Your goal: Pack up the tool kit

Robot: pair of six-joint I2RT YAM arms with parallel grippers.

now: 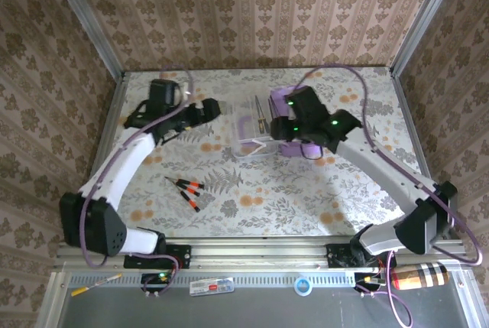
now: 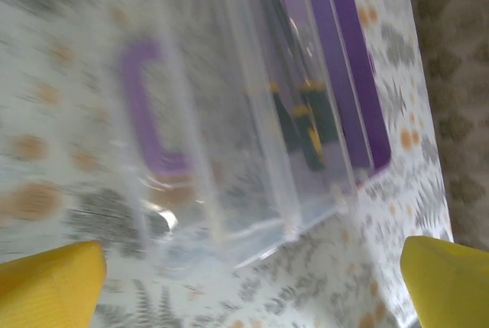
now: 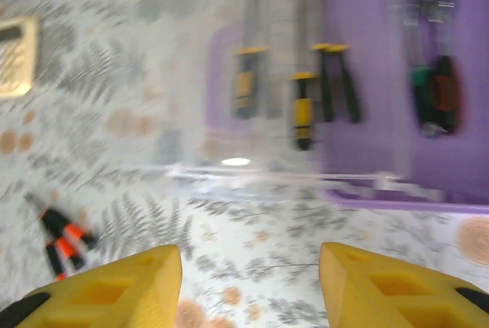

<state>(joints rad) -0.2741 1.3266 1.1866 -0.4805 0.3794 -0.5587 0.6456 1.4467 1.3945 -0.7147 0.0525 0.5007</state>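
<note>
I had the left gripper [image 2: 252, 282] spread wide and empty over the clear tray [image 2: 252, 183] and purple handle [image 2: 145, 114]. The right gripper [image 3: 250, 286] was partly open, nothing between its fingers, above the purple box [image 3: 397, 76] at mid-table. Black-orange screwdrivers [image 1: 186, 189] lay loose on the table [image 1: 306, 198], apart from the box.

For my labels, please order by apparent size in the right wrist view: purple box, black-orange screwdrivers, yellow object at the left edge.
1. purple box, clearly largest.
2 and 3. black-orange screwdrivers and yellow object look alike; the frame edge cuts the object, so I do not rank them.
</note>
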